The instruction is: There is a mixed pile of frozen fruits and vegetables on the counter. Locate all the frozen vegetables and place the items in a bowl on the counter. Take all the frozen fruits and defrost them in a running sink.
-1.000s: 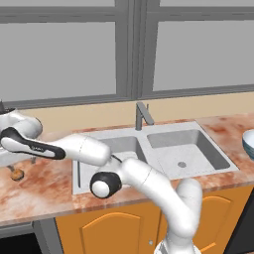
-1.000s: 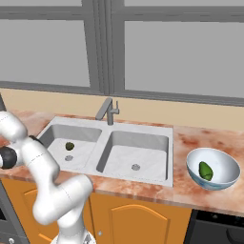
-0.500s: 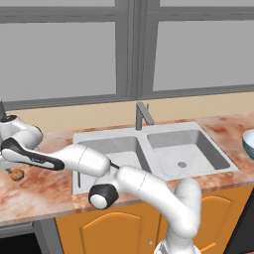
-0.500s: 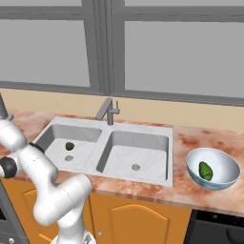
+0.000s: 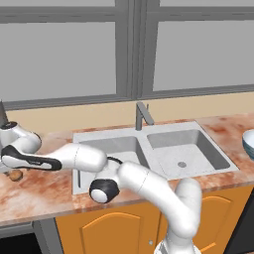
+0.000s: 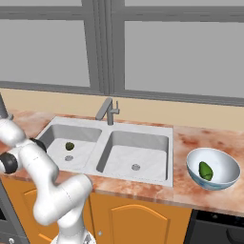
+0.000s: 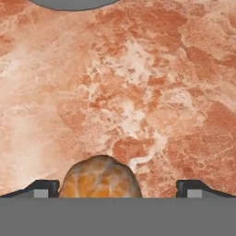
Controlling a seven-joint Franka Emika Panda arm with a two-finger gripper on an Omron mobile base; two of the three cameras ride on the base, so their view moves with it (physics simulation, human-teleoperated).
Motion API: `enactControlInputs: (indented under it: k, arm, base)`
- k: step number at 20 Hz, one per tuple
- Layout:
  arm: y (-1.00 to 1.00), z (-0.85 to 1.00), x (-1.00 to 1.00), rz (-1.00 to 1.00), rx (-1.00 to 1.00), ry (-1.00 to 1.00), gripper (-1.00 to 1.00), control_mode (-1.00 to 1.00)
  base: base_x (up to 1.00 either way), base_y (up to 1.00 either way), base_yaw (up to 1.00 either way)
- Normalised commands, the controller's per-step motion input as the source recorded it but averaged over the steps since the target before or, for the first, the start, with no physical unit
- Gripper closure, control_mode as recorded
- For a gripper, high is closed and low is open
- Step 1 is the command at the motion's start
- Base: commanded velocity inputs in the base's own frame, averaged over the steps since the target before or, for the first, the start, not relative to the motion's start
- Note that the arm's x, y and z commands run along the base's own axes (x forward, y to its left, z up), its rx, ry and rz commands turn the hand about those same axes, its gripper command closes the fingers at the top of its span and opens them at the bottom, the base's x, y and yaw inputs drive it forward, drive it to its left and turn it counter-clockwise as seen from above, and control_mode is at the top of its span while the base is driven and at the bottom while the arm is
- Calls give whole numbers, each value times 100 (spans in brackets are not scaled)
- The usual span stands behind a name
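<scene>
Far left on the counter (image 5: 44,191), gripper (image 7: 118,190) sits spread fully wide over the orange-tan ball (image 7: 100,178), ball between the fingertips, not gripped. Dark olive ball (image 6: 69,146) lies in the sink's (image 6: 143,125) left basin. Far right, green oblong (image 6: 206,170) rests inside the bowl (image 6: 224,182).

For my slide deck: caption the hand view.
Open gripper straddling the orange-tan ball on the reddish marbled counter.
</scene>
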Motion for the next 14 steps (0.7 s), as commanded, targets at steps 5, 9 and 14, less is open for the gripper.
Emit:
enactControlInputs:
  k: [5,9,14]
  arm:
    - [31,0,0,-9,-13,18,-100,-100]
    - [41,0,0,-14,-15,26,100,-100]
    - [24,1,0,-13,-12,27,100,-100]
  base:
    - [0,0,0]
    - [0,0,0]
    - [0,0,0]
